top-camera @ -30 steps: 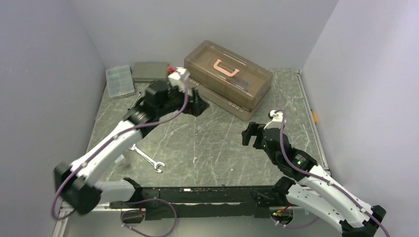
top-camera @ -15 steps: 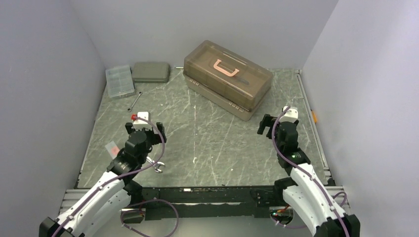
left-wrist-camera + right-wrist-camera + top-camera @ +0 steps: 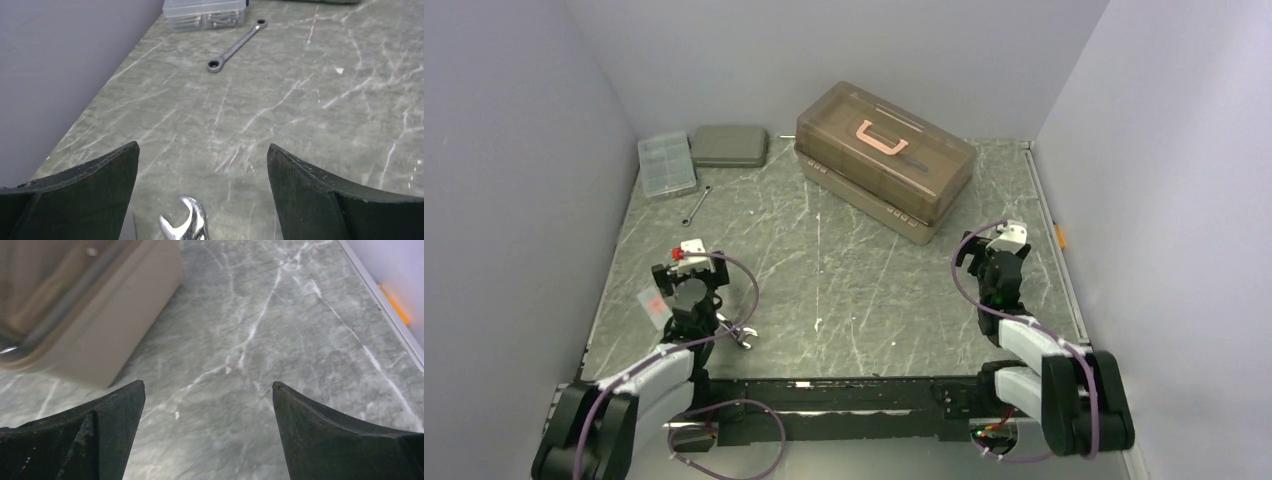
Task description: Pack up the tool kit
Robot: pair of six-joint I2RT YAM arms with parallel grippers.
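Obs.: You were folding both arms back low at the near edge of the table (image 3: 854,290).

- The left gripper (image 3: 202,150) had its jaws spread wide with nothing between them. It was pointing over bare marble.
- The right gripper (image 3: 207,385) was likewise spread wide and empty.
- The toolbox (image 3: 884,165) sat at the far side of the table, right of centre and skewed to the table edges. Its smoky lid (image 3: 919,150) was down and its pink handle (image 3: 882,137) lay flat on top.
- The right wrist view put the toolbox's near corner ahead and to the left of that gripper, not touching it.
- Contents could not be read through the lid.

Loose items: 3, one of them a clear packet with a red mark by the left gripper.
- An open-ended wrench (image 3: 187,222) lay just below the left jaws.
- A ring wrench (image 3: 236,46) lay farther out, near the organiser box (image 3: 205,10).
- The grey case (image 3: 730,145) sat beside that box, shut.

Judgement: No screwdrivers, hammers or pliers were visible outside the toolbox. With the lid down and both arms still folding back, packing looked at or near its end. Whether the 2 wrenches belonged to the kit could not be told.

Next move, if they did:
1. Lower the left gripper onto the open-ended wrench, which lay flat on hard marble. This needs a low, square pinch across the shank.
2. Have the right arm lift the lid first, since the toolbox was shut.
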